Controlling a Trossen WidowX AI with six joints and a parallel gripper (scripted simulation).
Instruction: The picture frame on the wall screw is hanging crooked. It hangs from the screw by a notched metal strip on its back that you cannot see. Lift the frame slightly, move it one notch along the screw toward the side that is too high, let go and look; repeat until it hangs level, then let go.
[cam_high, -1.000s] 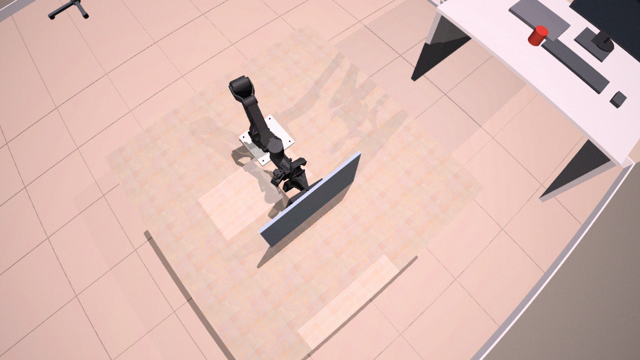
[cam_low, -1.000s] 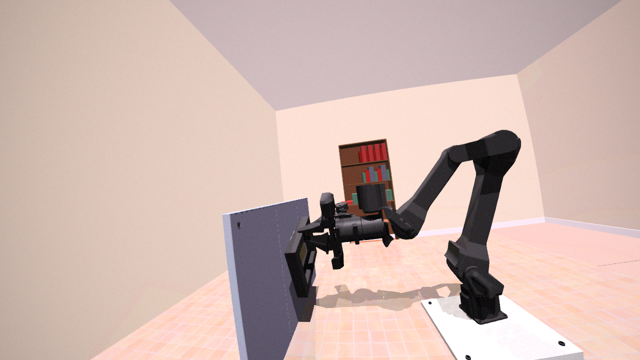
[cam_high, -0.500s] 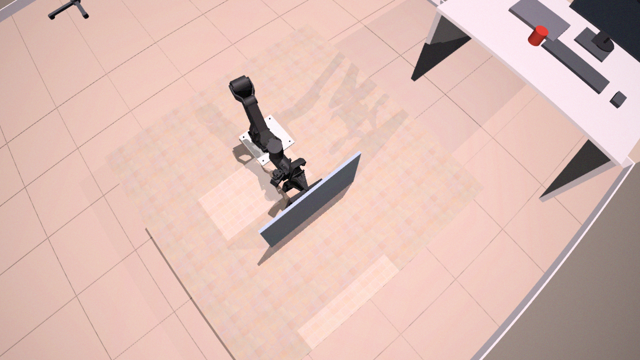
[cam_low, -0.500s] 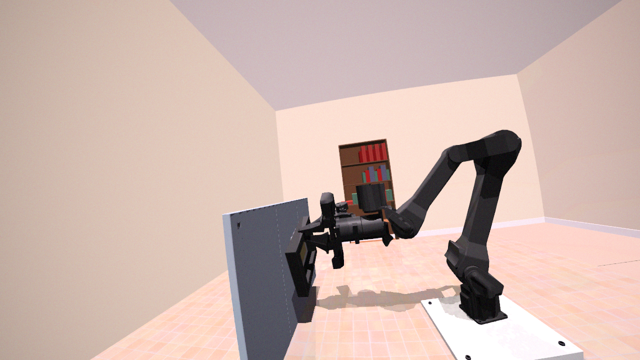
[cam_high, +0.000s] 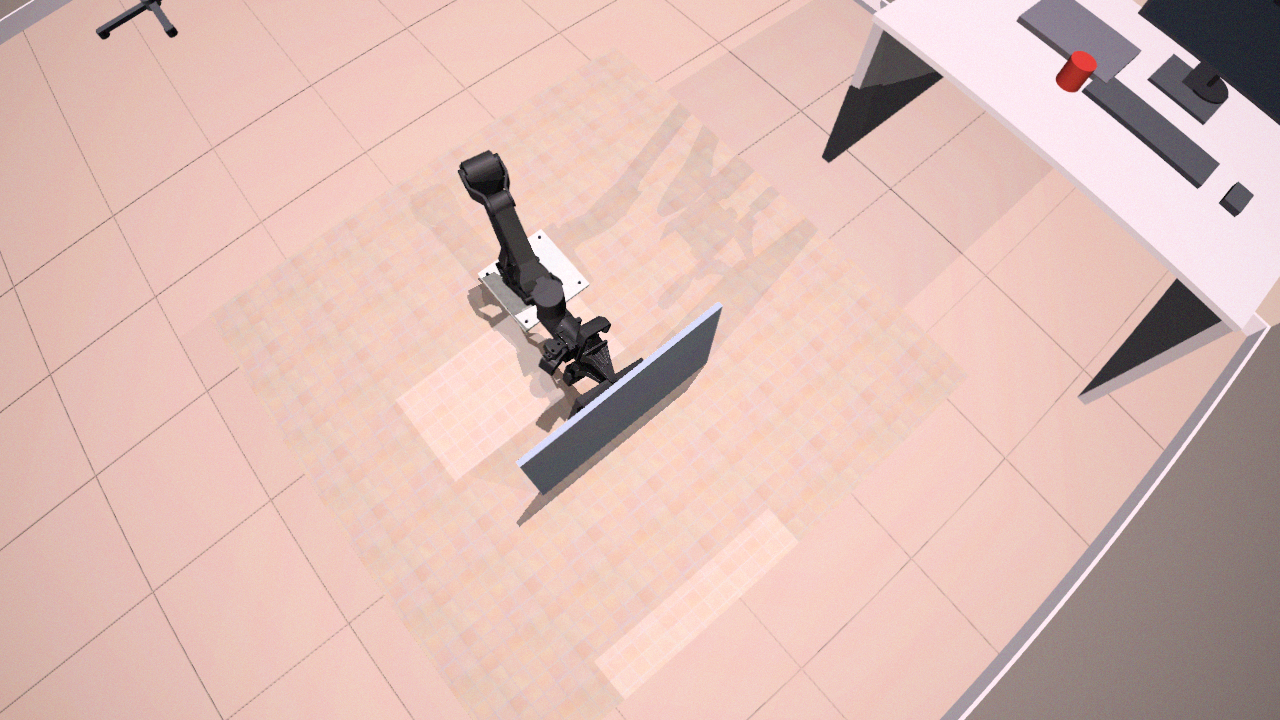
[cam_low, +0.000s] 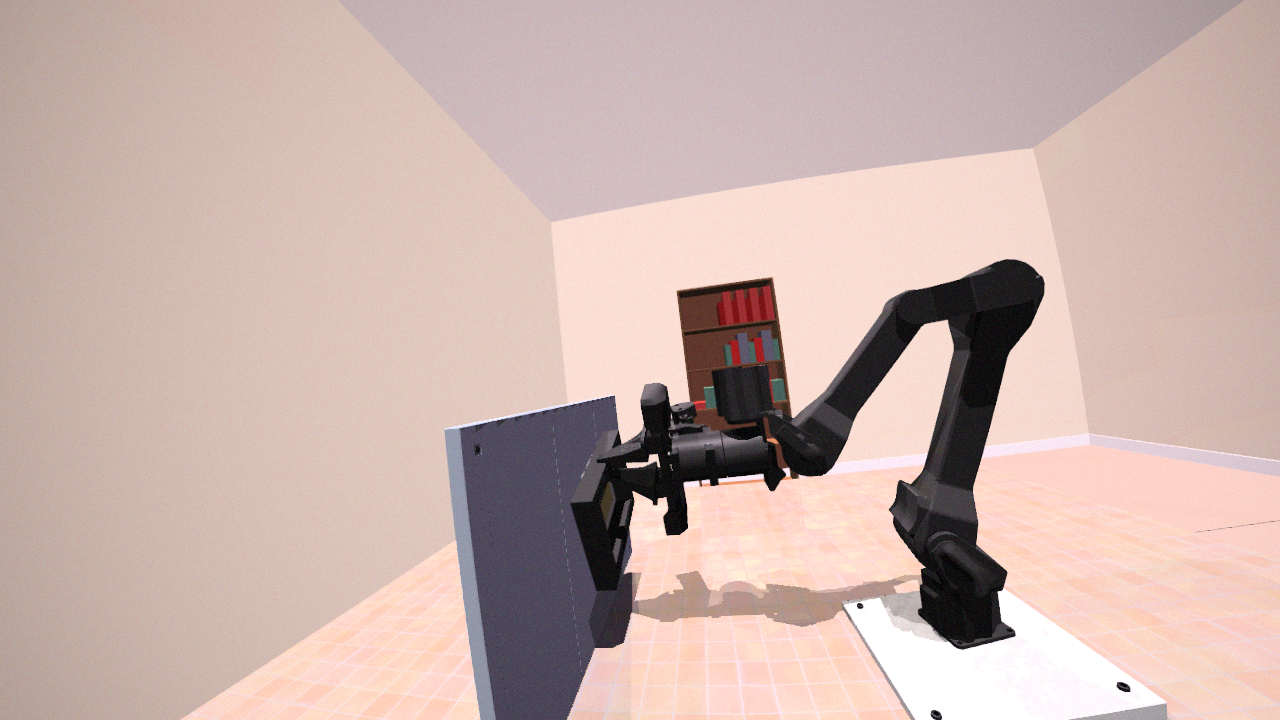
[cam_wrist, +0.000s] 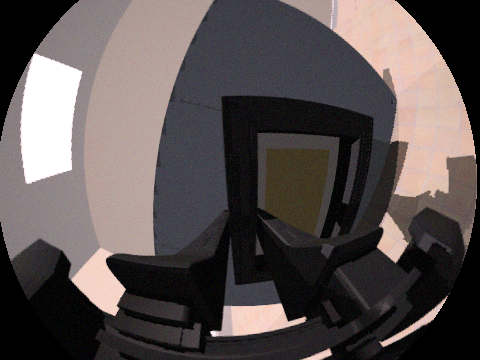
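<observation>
The black picture frame (cam_low: 597, 537) (cam_wrist: 240, 150) with its yellow picture (cam_wrist: 295, 180) is in front of the grey board (cam_high: 626, 402) (cam_low: 519, 537) (cam_wrist: 195, 155). In the exterior view its top slopes, with the near end lower than the far end. My gripper (cam_low: 617, 466) (cam_wrist: 241, 214) is shut on the frame's top bar, which is the left bar in the wrist view. One finger is above the bar and the other is inside the opening. The screw and the notched strip are hidden. Whether the frame rests on the screw cannot be seen.
The arm's white base plate (cam_high: 565, 271) (cam_low: 1011, 680) stands behind the gripper. A white desk (cam_high: 1100, 214) with a red cup (cam_high: 1072, 73) is off to the right in the top view. A bookshelf (cam_low: 699, 315) stands at the far wall.
</observation>
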